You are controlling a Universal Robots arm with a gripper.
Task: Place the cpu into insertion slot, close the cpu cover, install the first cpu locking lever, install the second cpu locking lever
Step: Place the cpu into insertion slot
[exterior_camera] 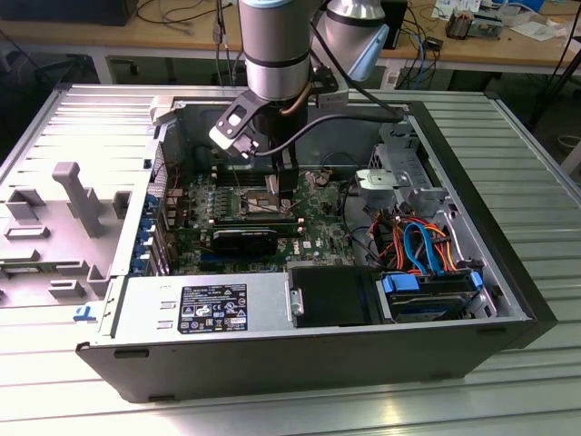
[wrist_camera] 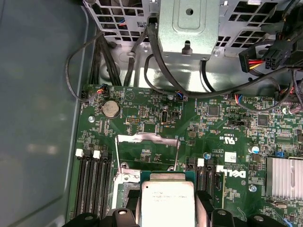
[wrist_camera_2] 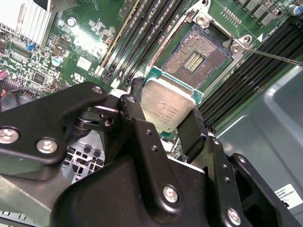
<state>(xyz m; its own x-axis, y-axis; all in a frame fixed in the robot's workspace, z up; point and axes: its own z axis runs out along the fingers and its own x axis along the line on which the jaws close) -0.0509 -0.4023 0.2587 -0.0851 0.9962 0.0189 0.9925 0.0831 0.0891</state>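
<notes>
My gripper (wrist_camera_2: 165, 112) is shut on the cpu (wrist_camera_2: 168, 105), a flat square chip with a dull silver top, pinched at two opposite edges by the black fingers (wrist_camera_2: 136, 101). The chip hangs tilted just above the green board, beside the open insertion slot (wrist_camera_2: 194, 59), whose dark pin field is bare. In the first wrist view the cpu (wrist_camera: 168, 201) sits between the fingers (wrist_camera: 204, 204), and the cpu cover (wrist_camera: 147, 138) stands raised beyond it. A thin locking lever (wrist_camera_2: 279, 56) juts out free. In the exterior view the gripper (exterior_camera: 283, 186) is low inside the case over the board.
Long black memory slots (wrist_camera_2: 142, 38) flank the socket on both sides. A finned silver heatsink (wrist_camera: 284, 177) sits on the board, and a metal drive cage (wrist_camera: 189, 23) with black cables rises past it. The case also holds a power supply (exterior_camera: 200, 309) and blue drive caddies (exterior_camera: 427, 291).
</notes>
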